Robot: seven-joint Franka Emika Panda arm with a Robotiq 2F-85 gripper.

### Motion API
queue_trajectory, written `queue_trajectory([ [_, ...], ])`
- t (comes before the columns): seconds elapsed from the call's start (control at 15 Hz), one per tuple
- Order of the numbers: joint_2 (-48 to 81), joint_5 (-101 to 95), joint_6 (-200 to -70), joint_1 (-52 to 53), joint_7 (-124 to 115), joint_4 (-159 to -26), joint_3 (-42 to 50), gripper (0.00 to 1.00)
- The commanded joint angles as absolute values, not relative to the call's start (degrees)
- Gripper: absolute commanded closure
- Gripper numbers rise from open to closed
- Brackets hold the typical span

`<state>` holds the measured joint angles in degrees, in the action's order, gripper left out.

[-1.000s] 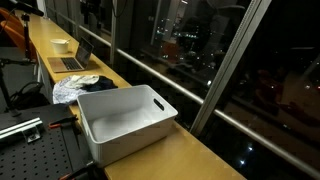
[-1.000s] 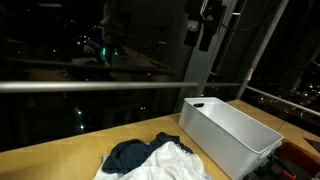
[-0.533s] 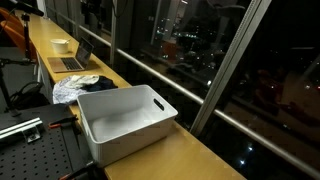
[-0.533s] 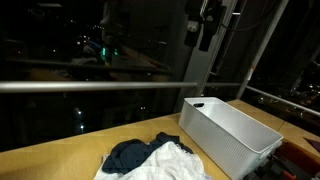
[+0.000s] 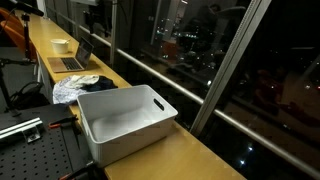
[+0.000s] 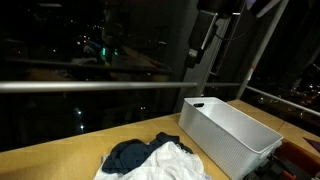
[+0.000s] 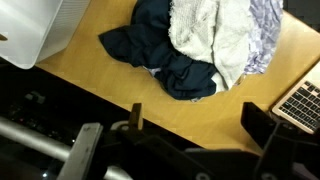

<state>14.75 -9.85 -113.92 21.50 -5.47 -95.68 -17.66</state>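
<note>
In an exterior view, the gripper (image 6: 198, 52) has shifted lower against the window (image 6: 90, 60) since the earlier frame. One bin (image 6: 235, 135) and one clothes pile (image 6: 155, 160) are unmoved.

In an exterior view, counts are unchanged: one bin (image 5: 125, 125), one clothes pile (image 5: 80, 88), one laptop (image 5: 72, 60), one bowl (image 5: 61, 45).

Wrist view: the jaws are spread wide and grip nothing. They are above the clothes pile (image 7: 200, 45), which lies on the tabletop (image 7: 90, 70) between bin (image 7: 30, 30) and laptop (image 7: 300, 100).

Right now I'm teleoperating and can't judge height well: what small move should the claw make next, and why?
Probably lower it straight toward the navy garment: the open claw hangs well above the clothes pile, touching nothing, with that garment roughly beneath it.
</note>
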Motion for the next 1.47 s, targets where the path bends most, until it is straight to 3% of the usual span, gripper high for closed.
queue_trajectory([
  [0.0, 13.7, -12.02, -122.84, 21.16, 1.3, -102.93, -17.49, 0.0],
  [0.67, 26.84, -12.78, -134.85, 21.08, 10.13, -102.02, -17.28, 0.0],
  [1.4, 47.27, -11.22, -130.33, 21.61, 16.81, -90.43, -17.68, 0.0],
])
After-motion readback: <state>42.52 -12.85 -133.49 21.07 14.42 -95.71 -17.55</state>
